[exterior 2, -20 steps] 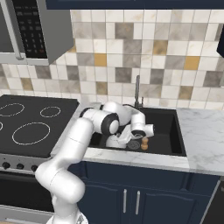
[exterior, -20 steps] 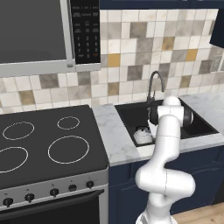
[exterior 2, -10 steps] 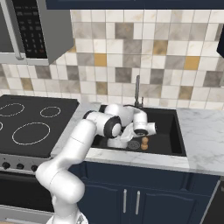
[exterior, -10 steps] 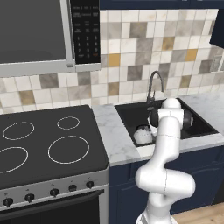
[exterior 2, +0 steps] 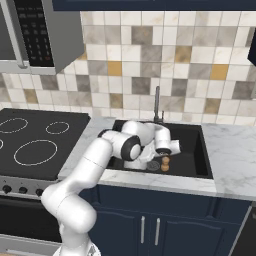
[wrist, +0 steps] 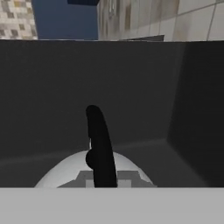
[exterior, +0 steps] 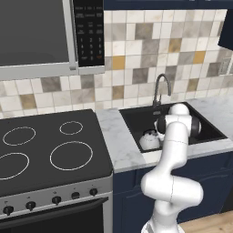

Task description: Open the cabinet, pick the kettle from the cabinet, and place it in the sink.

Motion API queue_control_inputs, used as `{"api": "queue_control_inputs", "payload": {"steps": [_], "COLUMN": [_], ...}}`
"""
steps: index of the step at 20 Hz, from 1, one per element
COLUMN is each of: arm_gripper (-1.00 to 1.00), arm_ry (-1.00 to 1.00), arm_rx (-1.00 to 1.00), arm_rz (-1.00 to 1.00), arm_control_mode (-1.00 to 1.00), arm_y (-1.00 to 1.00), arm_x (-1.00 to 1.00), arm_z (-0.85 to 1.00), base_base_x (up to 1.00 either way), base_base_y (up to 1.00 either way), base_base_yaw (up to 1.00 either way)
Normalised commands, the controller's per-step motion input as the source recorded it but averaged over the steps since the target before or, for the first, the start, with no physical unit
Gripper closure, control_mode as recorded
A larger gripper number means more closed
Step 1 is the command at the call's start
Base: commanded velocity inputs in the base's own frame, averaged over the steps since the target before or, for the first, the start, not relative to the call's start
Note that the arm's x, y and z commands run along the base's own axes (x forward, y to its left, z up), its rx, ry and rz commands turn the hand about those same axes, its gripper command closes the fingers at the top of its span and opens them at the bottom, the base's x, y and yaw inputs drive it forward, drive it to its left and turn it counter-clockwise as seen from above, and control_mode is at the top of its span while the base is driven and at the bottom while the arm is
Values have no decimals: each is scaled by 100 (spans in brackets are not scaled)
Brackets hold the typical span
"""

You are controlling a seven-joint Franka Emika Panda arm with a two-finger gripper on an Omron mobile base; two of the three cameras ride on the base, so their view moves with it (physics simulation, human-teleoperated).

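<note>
The silver-white kettle [exterior: 149, 139] sits low in the black sink [exterior: 136, 119], at its left near side. My arm bends down into the basin, and my gripper [exterior: 154, 131] is right above the kettle at its thin black arched handle [wrist: 99, 146]. In the hand view the handle rises straight up the middle from the kettle's pale dome [wrist: 61, 174], with the fingertips hidden below. The grip looks shut on the handle. In the right base view my hand [exterior 2: 166, 146] covers most of the kettle inside the sink [exterior 2: 194, 150]. A navy cabinet door edge [exterior: 226, 28] shows at the upper right.
The dark gooseneck faucet [exterior: 159, 89] stands behind the basin, close to my wrist. The round drain [exterior 2: 153, 165] lies on the sink floor beside my hand. A black stovetop [exterior: 50, 150] is to the left, with a microwave [exterior: 43, 34] above it. Marble counter [exterior 2: 232, 155] flanks the sink.
My hand has shifted very slightly inside the basin. The kettle has shifted slightly with it on the sink floor.
</note>
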Motion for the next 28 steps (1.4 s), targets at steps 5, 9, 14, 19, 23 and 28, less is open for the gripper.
{"api": "queue_control_inputs", "payload": {"steps": [5, 9, 14, 19, 23, 28], "arm_gripper": [-100, -100, -100, -100, -100, -100], "arm_ry": [0, 0, 0, 1, 8, 11], "arm_rx": [0, 0, 0, -7, -10, -9], "arm_rz": [0, 0, 0, 0, 0, 0], "arm_control_mode": [-100, -100, -100, -100, -100, -100], "arm_y": [2, 0, 0, -4, -13, -17], "arm_x": [-6, 0, -2, -1, 0, 0], "arm_z": [-29, -13, -3, 2, 8, 9], "base_base_x": [0, 0, 0, 0, 0, 0], "base_base_y": [0, 0, 0, 0, 0, 0], "base_base_yaw": [0, 0, 0, 0, 0, 0]}}
